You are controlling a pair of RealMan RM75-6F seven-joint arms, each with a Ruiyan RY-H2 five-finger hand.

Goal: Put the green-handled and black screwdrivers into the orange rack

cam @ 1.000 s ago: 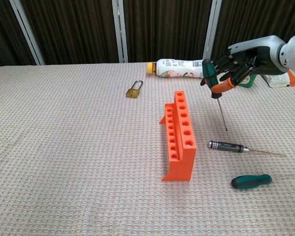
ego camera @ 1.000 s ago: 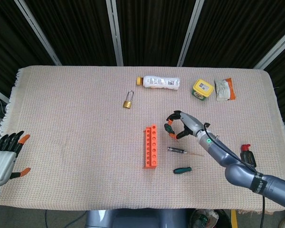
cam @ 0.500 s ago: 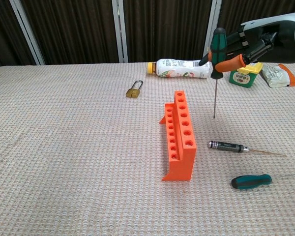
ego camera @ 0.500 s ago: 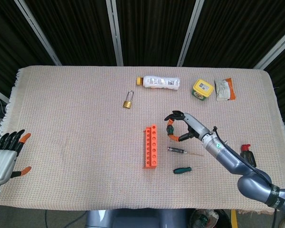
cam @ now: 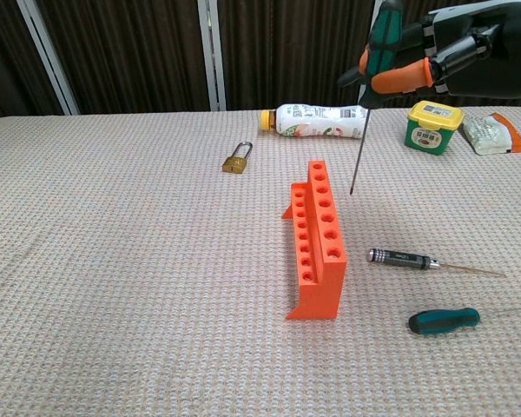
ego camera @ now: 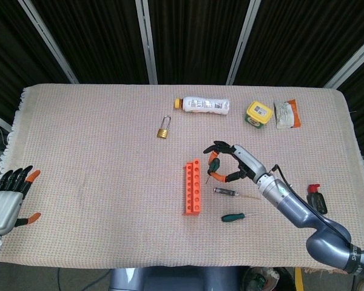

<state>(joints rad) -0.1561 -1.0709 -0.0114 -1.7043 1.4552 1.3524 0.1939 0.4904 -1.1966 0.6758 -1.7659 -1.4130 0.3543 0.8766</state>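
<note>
Our right hand (cam: 456, 61) grips the green-handled screwdriver (cam: 375, 69) nearly upright, tip hanging just above and right of the orange rack (cam: 317, 239). The black screwdriver (cam: 404, 258) lies on the cloth right of the rack. Our left hand (ego camera: 5, 200) rests with fingers spread, holding nothing.

A woven beige cloth (ego camera: 97, 151) covers the desk. On it, a brass padlock (ego camera: 163, 130) serves as landmark. Just up and to the right of the padlock lies a white plastic bottle (ego camera: 201, 105) with an orange cap, on its side. Further right of the padlock stands a yellow-lidded green tub (ego camera: 258, 113), and just beyond that an orange-and-white packet (ego camera: 286, 114). Dark curtains (ego camera: 194, 36) hang behind the padlock's end of the desk.
</note>
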